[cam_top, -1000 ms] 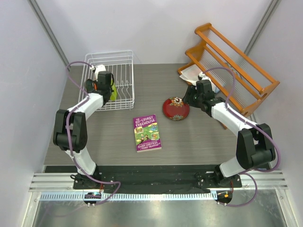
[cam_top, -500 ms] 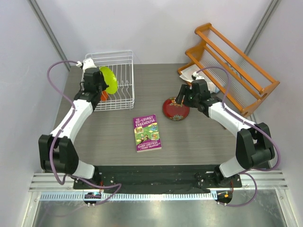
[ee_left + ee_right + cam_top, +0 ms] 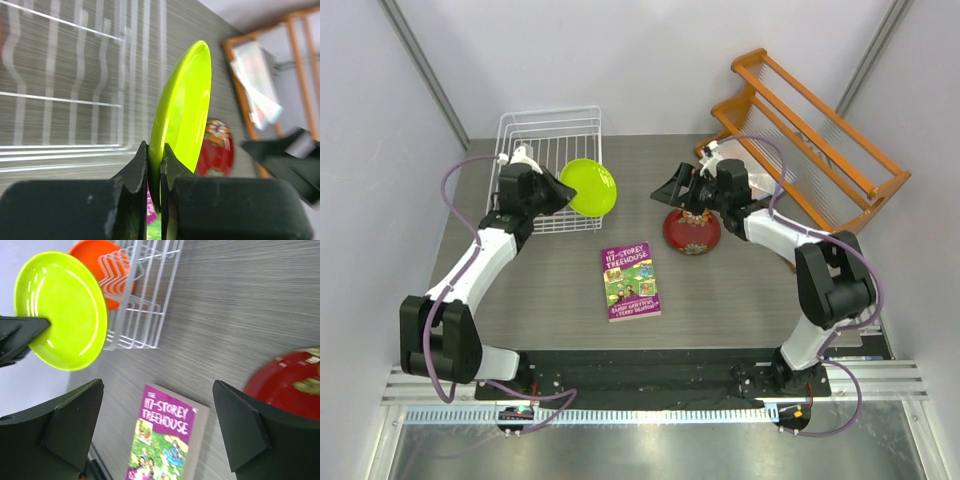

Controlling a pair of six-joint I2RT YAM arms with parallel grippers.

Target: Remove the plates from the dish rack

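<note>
In the white wire dish rack (image 3: pixel 545 140) an orange plate (image 3: pixel 92 255) stands propped between the tines, waiting its turn. The left fingers (image 3: pixel 135 172) are pinched tight on the rim of the lime green plate (image 3: pixel 588 187), an edge grip that probably suits lifting it out of the tines, and hold it in the air at the rack's right side. Past the Treehouse book (image 3: pixel 630 281), the right fingers (image 3: pixel 75 410) are spread wide and empty above the bench, pointing toward the green plate, with the dark red plate (image 3: pixel 692 230) lying flat just beside them, apparently already unloaded.
</note>
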